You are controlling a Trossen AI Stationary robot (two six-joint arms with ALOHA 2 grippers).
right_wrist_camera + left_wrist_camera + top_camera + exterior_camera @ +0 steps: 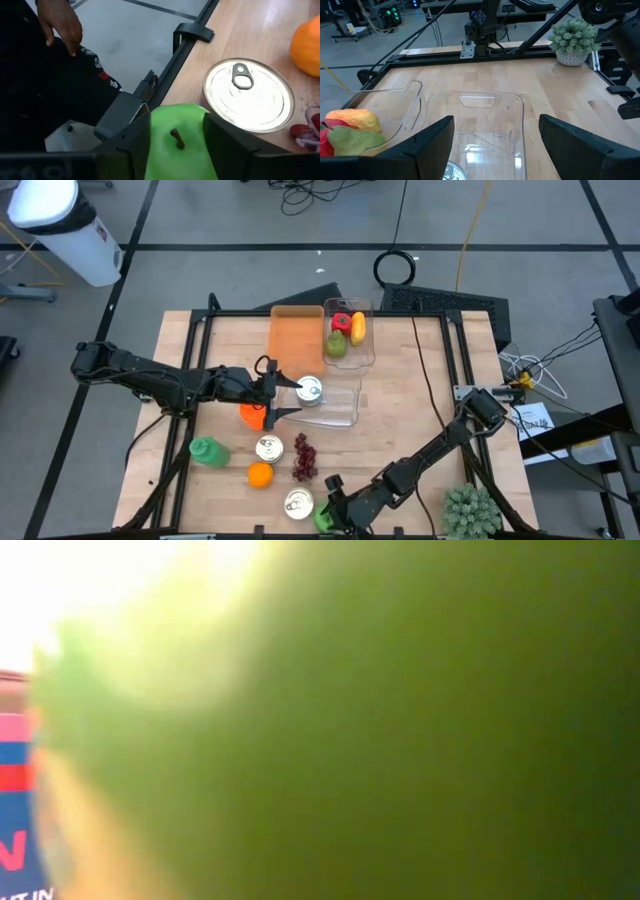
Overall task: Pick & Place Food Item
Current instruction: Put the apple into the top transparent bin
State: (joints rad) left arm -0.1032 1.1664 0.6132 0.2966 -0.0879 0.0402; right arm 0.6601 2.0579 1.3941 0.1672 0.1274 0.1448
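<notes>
Down at the lower middle of the high view, the right pincer is clamped on a green apple; the right wrist view shows the fruit, stem up, wedged between both dark fingers at the desk's near edge. Just beside it lies a can with a pull tab, and past that an orange and a bunch of dark grapes. A person's hand shows off the desk in the right wrist view's upper left.

The left pincer, fingers apart, hangs at the middle of the high view over the near end of a clear bin, with nothing held. A second can sits between its fingertips, cut off at the lower edge of the left wrist view. An orange-coloured item lies partly under this pincer; what it is cannot be made out.

Counted from above: three cans, the third left of the grapes; two clear bins, the far one holding a pear, a yellow fruit and a red one; one orange board; one green bottle; one potted plant at the lower right.

The low view is almost wholly filled by a green blur.
</notes>
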